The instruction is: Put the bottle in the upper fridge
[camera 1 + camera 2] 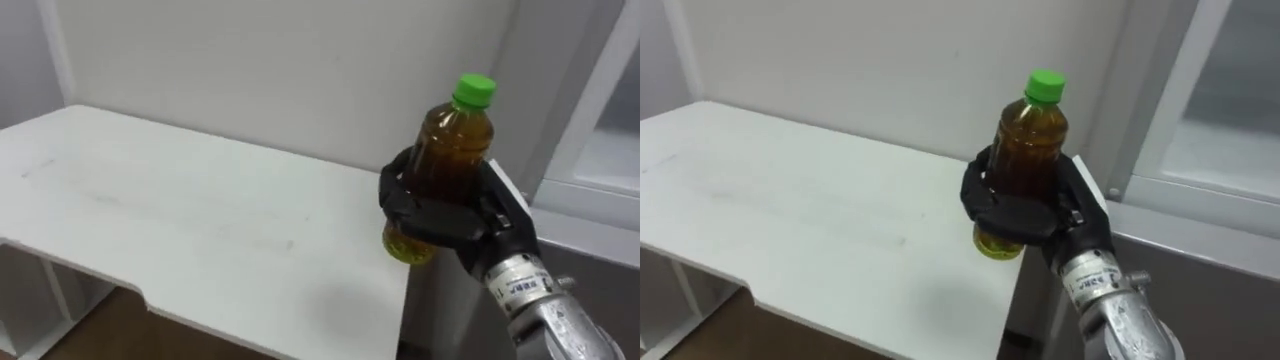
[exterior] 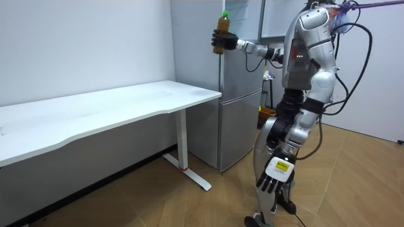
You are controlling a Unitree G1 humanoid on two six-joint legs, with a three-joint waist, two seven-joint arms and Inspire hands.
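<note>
Beside the grey fridge [image 2: 240, 107], just past the bench's end, the robot stands with its right arm stretched out at about shoulder height. The right robot hand [image 1: 440, 215] is closed around the lower body of the bottle [image 1: 452, 160], fingers wrapped about its amber belly and the green cap uppermost. The bottle is carried upright, well above the bench [image 1: 200, 220], over the corner nearest the fridge. That height matches the fridge's upper compartment, presumably so the bottle can go in level. The low grip leaves neck and cap free, with the base showing beneath the fingers, ready for setting down. The upper door stands open. The left robot hand [image 2: 270, 184] hangs by the leg, fingers relaxed, holding nothing.
</note>
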